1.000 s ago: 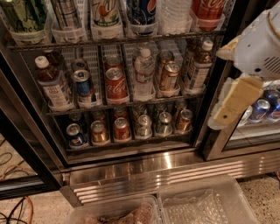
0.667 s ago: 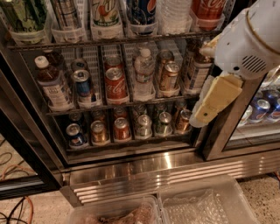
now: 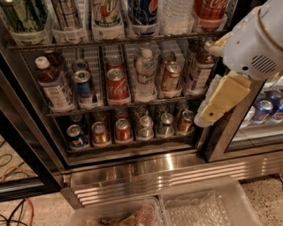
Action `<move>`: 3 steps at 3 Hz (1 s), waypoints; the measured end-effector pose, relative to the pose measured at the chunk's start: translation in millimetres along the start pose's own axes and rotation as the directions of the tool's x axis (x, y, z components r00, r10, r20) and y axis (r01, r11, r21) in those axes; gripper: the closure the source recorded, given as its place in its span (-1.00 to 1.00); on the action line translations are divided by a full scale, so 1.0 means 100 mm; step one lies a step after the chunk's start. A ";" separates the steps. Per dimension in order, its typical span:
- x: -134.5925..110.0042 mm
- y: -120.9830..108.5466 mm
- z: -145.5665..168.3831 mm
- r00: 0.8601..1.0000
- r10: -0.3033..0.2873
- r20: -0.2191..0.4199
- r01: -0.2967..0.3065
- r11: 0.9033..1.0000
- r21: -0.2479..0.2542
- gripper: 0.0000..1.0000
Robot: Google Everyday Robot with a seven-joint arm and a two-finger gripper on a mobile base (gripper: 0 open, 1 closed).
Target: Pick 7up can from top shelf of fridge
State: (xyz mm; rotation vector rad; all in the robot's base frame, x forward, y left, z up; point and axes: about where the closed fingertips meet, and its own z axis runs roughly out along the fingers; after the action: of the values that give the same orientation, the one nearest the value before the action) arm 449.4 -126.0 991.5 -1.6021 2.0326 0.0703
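The 7up can [image 3: 106, 12], pale white-green with a green "7", stands in a clear lane tray on the top shelf [image 3: 119, 42], left of centre at the top edge of the view; its lid is cut off. The fridge [image 3: 26, 132] is open on the left side, with a ribbed steel base [image 3: 177, 172]. My gripper [image 3: 219, 103], cream-coloured under a white arm housing, hangs at the right in front of the door frame. It is beside the middle rack, well below and to the right of the 7up can, and holds nothing I can see.
On the top shelf a dark blue Pepsi can [image 3: 143, 9], a water bottle [image 3: 174, 15] and a red Coca-Cola can [image 3: 210, 11] stand right of the 7up can. Lower racks hold cans and bottles. Clear plastic bins [image 3: 208, 205] sit on the floor. Blue cans [image 3: 265, 108] sit behind the right glass.
My arm and gripper have moved left, from beside the right door to in front of the frame near the middle rack. The cans have not moved.
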 end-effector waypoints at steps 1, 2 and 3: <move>-0.19 -0.01 0.03 0.996 0.016 0.082 -0.019 0.999 0.031 -1.00; -0.49 -0.04 0.13 0.982 0.026 0.186 -0.037 0.998 0.056 -1.00; -0.79 -0.04 0.27 0.958 0.042 0.282 -0.061 0.997 0.058 -1.00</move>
State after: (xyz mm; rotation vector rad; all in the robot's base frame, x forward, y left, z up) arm 474.5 -47.4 1004.4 -1.4108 1.8367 0.2345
